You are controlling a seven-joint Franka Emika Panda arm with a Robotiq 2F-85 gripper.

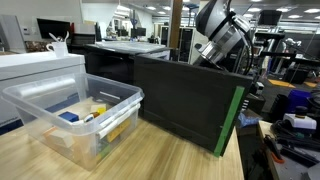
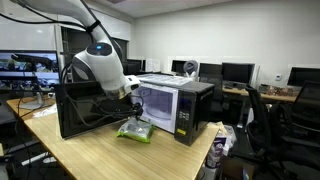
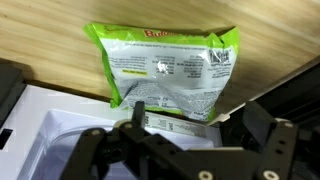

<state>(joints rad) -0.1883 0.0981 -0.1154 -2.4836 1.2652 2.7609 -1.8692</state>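
Note:
A green snack bag (image 3: 165, 62) lies flat on the wooden table (image 3: 50, 40), printed back side up. In an exterior view the same bag (image 2: 135, 131) rests in front of the microwave (image 2: 178, 108). My gripper (image 3: 195, 112) hangs above the bag's near edge, open, with nothing between its black fingers (image 3: 140, 112). The gripper (image 2: 128, 92) is in the air, a little above the bag and close to the microwave's front. From the opposite side, only the white and grey arm (image 1: 222, 35) shows, with the gripper hidden behind a black panel (image 1: 185, 95).
A white surface (image 3: 40, 135) with a printed label strip is beside the gripper. The upright black panel (image 2: 85, 108) stands beside the arm. A clear plastic bin (image 1: 75, 115) with small items sits on the table. Desks, monitors and chairs surround the table.

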